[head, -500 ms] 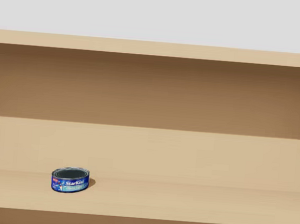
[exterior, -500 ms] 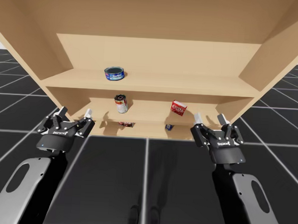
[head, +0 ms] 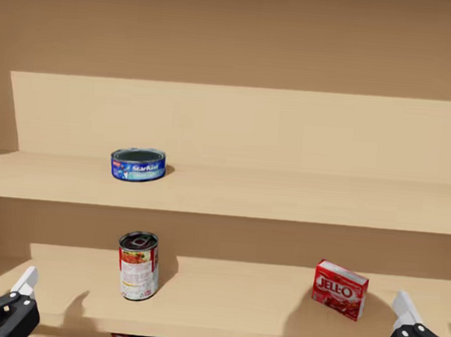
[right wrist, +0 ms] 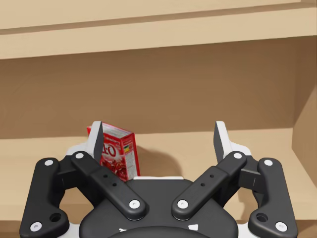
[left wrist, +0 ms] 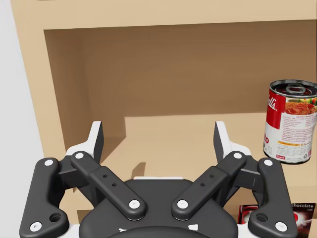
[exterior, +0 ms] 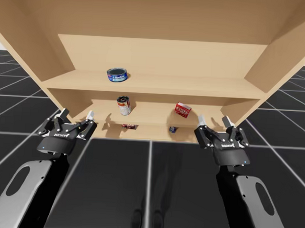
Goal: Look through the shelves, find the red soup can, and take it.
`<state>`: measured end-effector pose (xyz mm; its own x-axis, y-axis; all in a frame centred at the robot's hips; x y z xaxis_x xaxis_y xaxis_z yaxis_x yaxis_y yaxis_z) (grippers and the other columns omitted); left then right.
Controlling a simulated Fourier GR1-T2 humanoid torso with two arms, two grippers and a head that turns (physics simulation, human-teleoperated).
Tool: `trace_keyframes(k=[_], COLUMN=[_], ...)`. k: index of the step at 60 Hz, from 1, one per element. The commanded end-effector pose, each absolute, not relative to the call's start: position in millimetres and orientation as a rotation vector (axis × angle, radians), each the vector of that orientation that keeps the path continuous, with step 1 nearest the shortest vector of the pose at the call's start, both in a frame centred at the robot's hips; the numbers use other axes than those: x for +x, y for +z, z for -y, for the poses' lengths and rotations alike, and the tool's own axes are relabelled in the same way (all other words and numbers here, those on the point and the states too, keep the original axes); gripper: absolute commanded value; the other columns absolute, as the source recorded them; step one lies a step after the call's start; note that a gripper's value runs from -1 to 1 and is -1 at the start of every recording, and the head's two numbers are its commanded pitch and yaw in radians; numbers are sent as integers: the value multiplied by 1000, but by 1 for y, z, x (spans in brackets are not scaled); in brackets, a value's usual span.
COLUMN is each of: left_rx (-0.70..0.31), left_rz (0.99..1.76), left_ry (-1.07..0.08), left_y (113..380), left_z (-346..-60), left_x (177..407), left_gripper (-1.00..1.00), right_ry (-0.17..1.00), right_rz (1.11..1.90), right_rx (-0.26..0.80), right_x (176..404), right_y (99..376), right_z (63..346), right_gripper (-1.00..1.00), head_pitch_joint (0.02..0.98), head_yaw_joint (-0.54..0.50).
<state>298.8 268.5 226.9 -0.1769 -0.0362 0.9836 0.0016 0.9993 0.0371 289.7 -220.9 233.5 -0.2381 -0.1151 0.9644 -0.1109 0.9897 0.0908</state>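
The red soup can (exterior: 124,105) stands upright on the middle shelf, left of centre; the head view has the same can (head: 138,265) below the upper shelf. My left gripper (exterior: 78,113) hovers open in front of the shelf unit, left of the can and apart from it. In the left wrist view the can (left wrist: 291,121) is ahead and off to the right side of the open left gripper (left wrist: 158,139). My right gripper (exterior: 213,119) is open and empty, in front of the shelf's right part.
A flat blue can (head: 138,165) lies on the upper shelf (head: 285,200). A red box (head: 340,289) sits on the middle shelf at the right, ahead of my right gripper (right wrist: 158,139). A dark box (exterior: 129,126) and another small item (exterior: 173,129) sit on the lowest shelf.
My head has turned downward, so the middle shelf with the soup can and red box is now in the head view. My right gripper has shifted slightly left.
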Motion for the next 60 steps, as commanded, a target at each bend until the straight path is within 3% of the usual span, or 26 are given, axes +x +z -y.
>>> trace_keyframes(k=[1,14,25,29,37,47,60], left_rx=[25,-6,-57,-81,-130,-234,-222], left_rz=[1749,1747,1763,1736,1610,1568,1561], left_ry=[-38,-41,-63,-120,-223,-283,-300], left_y=[227,228,242,251,266,284,290], left_z=[-269,-266,-247,-237,-215,-192,-171], left_x=[299,298,281,272,259,265,287], left_gripper=[-1000,-1000,-1000,-1000,-1000,-1000,-1000], right_ry=[3,0,-6,-8,-3,0,-13], right_rz=[1806,1798,1799,1798,1795,1794,1789], right_rx=[156,162,162,163,163,166,174], right_x=[290,290,290,290,290,291,291], right_y=[232,233,233,233,232,232,233], right_z=[221,221,222,223,223,223,224], right_gripper=[-1000,-1000,-1000,-1000,-1000,-1000,-1000], head_pitch_joint=[391,513,526,525,520,519,518], head_yaw_joint=[98,256,250,243,234,238,239])
